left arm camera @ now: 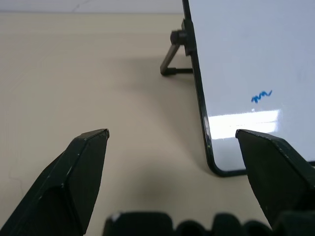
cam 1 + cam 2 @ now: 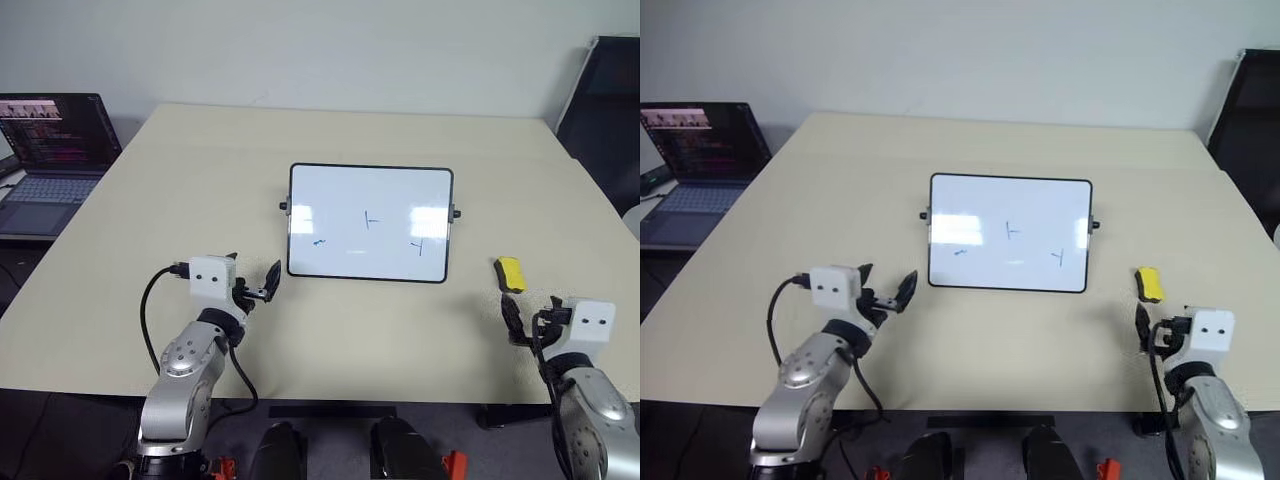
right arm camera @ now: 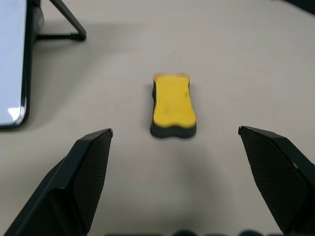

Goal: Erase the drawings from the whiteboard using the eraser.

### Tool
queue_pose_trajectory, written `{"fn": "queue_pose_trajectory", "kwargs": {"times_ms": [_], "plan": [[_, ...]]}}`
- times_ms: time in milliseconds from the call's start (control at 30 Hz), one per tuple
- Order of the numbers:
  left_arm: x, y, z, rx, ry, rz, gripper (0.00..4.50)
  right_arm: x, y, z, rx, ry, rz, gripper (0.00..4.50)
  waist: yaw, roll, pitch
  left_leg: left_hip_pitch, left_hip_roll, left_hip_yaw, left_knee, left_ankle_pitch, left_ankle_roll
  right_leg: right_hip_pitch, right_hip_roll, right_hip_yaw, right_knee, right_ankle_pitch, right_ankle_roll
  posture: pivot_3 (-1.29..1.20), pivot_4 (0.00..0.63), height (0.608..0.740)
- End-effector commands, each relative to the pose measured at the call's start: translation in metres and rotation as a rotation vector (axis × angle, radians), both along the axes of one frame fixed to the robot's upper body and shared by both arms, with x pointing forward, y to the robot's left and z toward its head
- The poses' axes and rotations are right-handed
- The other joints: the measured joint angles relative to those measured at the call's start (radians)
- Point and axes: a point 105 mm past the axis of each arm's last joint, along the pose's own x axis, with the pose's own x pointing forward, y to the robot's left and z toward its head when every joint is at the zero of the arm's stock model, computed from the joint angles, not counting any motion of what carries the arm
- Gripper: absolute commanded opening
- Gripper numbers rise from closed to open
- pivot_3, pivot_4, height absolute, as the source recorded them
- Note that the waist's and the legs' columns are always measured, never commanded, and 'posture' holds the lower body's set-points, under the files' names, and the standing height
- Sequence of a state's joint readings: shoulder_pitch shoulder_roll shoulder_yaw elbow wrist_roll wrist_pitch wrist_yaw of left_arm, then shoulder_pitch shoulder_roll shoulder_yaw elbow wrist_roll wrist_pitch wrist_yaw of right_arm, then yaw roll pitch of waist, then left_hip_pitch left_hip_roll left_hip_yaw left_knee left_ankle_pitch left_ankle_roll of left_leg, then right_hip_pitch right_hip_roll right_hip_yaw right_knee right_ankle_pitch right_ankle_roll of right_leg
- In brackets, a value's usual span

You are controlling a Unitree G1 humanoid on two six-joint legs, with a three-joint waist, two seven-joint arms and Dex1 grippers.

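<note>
Two spread fingers of the right tool (image 3: 174,135) frame the eraser (image 3: 172,105), lying just ahead, untouched.

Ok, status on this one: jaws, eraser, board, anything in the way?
Left gripper and right gripper: jaws open, empty. Eraser flat on table, ahead of right gripper, untouched. Drawings still on whiteboard. Nothing between gripper and eraser.
</note>
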State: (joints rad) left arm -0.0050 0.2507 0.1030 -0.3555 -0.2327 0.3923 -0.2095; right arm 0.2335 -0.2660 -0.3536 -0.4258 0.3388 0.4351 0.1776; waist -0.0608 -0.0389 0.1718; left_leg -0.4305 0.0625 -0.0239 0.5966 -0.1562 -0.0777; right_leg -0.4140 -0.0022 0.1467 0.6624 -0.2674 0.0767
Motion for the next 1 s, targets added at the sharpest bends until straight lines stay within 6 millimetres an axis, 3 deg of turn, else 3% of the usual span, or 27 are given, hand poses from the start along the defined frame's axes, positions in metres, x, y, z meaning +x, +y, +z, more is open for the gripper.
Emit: {"fn": "queue_pose_trajectory", "kwargs": {"times_ms": [33, 333, 500, 567, 733, 833, 933, 1000], "plan": [[-0.003, -0.001, 0.007, 0.027, -0.040, -0.024, 4.50, -0.004, 0.019, 0.000, 0.031, 0.033, 0.102, 4.49, 0.000, 0.000, 0.000, 0.000, 0.000, 0.000, 0.000, 0.000, 0.000, 0.000, 0.000, 0.000, 0.000, 0.000, 0.000, 0.00, 0.150, 0.740], [-0.009, 0.007, 0.003, 0.071, -0.019, -0.121, 4.50, -0.003, 0.050, 0.005, -0.015, 0.015, 0.185, 4.49, -0.005, 0.000, 0.000, 0.000, 0.000, 0.000, 0.000, 0.000, 0.000, -0.001, 0.000, 0.000, -0.002, 0.000, 0.000, 0.00, 0.150, 0.740], [-0.018, -0.019, 0.001, 0.075, 0.038, -0.422, 4.50, 0.008, 0.069, 0.017, 0.044, -0.027, 0.276, 4.49, -0.008, 0.000, 0.000, 0.000, 0.000, 0.001, 0.000, 0.000, 0.000, -0.001, -0.001, 0.000, -0.003, 0.000, 0.000, 0.00, 0.150, 0.740], [-0.012, -0.026, 0.010, 0.060, 0.034, -0.488, 4.50, 0.014, 0.072, 0.033, 0.042, -0.060, 0.290, 4.49, -0.012, 0.000, 0.000, 0.000, 0.000, 0.000, 0.000, 0.000, 0.000, -0.001, -0.001, 0.000, -0.003, 0.000, 0.000, 0.00, 0.150, 0.740], [0.007, -0.035, 0.026, 0.110, 0.026, -0.633, 4.50, 0.028, 0.060, 0.077, -0.007, -0.183, 0.213, 4.49, -0.012, 0.000, 0.000, -0.001, 0.000, 0.000, 0.000, 0.000, 0.000, 0.000, -0.001, -0.001, -0.003, 0.000, 0.000, 0.00, 0.150, 0.740], [0.015, -0.046, 0.041, 0.123, 0.007, -0.741, 4.50, 0.036, 0.051, 0.086, -0.045, -0.164, 0.173, 4.49, -0.011, -0.001, 0.000, -0.002, 0.000, 0.000, 0.000, 0.000, 0.000, 0.000, -0.001, -0.001, -0.003, 0.000, 0.000, 0.00, 0.150, 0.740], [0.014, -0.066, 0.061, 0.125, -0.016, -0.922, 4.50, 0.045, 0.040, 0.101, -0.052, -0.181, 0.135, 4.49, -0.011, 0.000, 0.001, -0.002, 0.000, -0.001, -0.003, 0.000, 0.000, -0.001, 0.000, -0.002, -0.003, 0.000, 0.000, 0.00, 0.150, 0.740], [0.010, -0.078, 0.071, 0.145, -0.025, -1.034, 4.50, 0.051, 0.032, 0.101, -0.050, -0.147, 0.106, 4.49, -0.012, 0.000, 0.001, -0.002, 0.000, -0.001, -0.003, 0.000, 0.000, -0.001, 0.001, -0.002, -0.003, 0.000, 0.000, 0.00, 0.150, 0.740]]}}
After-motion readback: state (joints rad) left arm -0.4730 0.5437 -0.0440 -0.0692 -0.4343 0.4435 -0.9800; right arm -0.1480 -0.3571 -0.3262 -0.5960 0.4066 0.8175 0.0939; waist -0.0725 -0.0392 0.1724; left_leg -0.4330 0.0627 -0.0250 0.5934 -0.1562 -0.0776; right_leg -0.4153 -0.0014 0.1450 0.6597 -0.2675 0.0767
